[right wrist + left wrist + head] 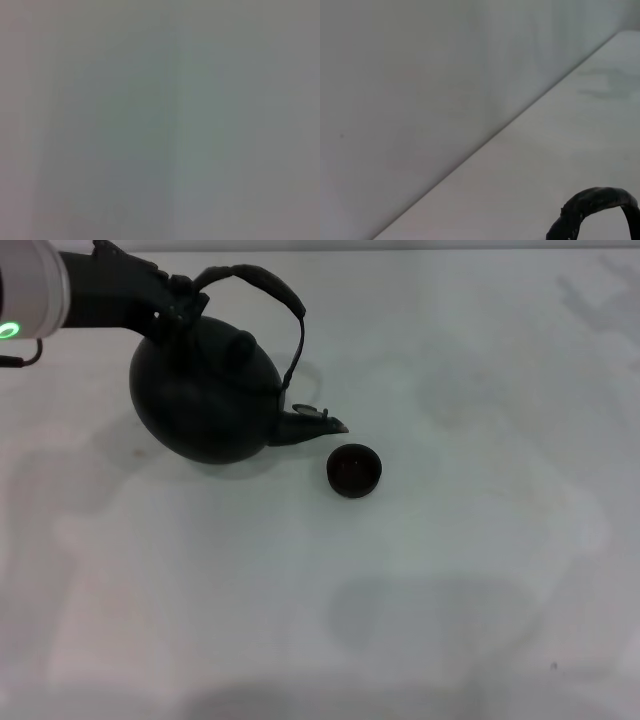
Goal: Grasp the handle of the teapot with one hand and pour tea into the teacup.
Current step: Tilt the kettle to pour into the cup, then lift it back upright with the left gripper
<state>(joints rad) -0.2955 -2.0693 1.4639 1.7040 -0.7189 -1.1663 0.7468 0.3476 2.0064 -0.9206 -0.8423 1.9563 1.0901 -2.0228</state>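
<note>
I have the left end effector (pixel 180 302), upper left, clamped on the handle (pixel 262 282), tipping the teapot (pixel 205 395) so its spout is just short of the teacup (pixel 354 470) (right arm unseen).

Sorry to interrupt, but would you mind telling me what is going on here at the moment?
The left tool has hold of the teapot by its arched handle and tips it, spout down toward the teacup, which stands on the white table just beyond the spout. No tea is visibly flowing. The right tool is not in view.
</note>
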